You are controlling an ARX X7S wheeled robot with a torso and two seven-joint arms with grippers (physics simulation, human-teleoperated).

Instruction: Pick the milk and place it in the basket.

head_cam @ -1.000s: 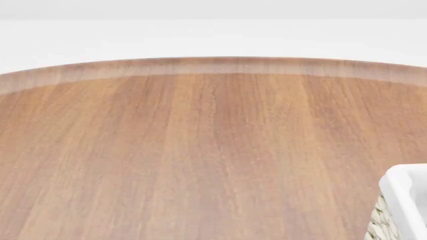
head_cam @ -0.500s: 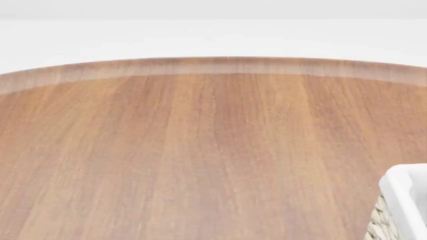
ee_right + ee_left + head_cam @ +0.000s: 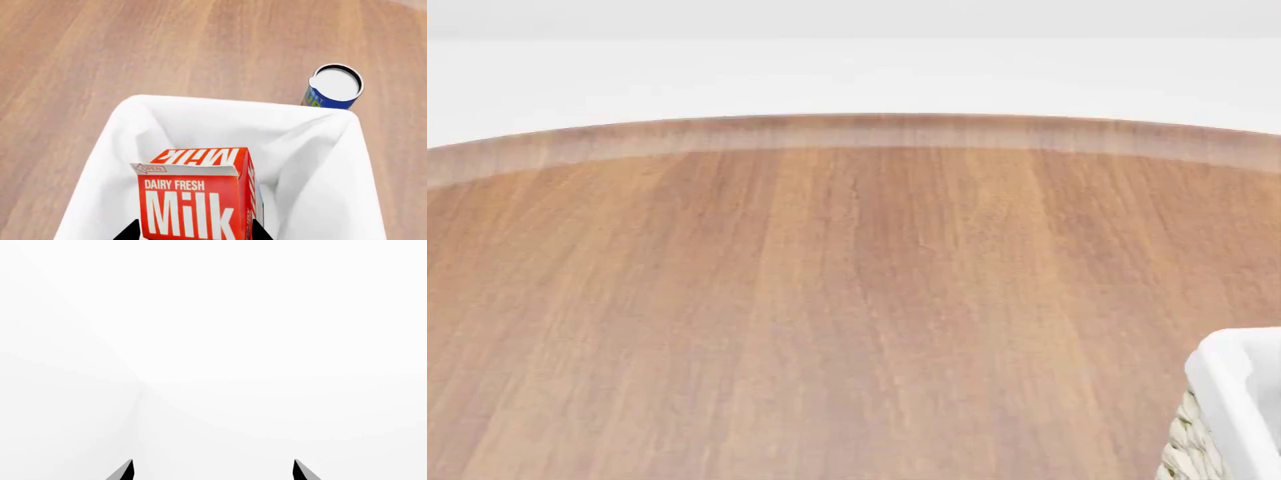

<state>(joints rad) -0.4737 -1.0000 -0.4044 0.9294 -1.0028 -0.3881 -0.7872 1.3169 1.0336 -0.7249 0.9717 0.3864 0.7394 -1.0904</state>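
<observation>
In the right wrist view the milk (image 3: 193,200), a red carton with white "Milk" lettering, sits between the two dark fingertips of my right gripper (image 3: 195,231), which is shut on it. The carton hangs over the white cloth-lined inside of the basket (image 3: 200,102). In the head view only a corner of the basket (image 3: 1234,400) shows at the lower right, with woven wicker under the white lining. My left gripper (image 3: 213,469) is open with nothing between its fingertips and faces a blank white background. Neither gripper shows in the head view.
A blue can with a white lid (image 3: 333,86) stands on the wooden table (image 3: 100,50) just beyond the basket's far rim. The round table's far edge (image 3: 854,130) curves across the head view.
</observation>
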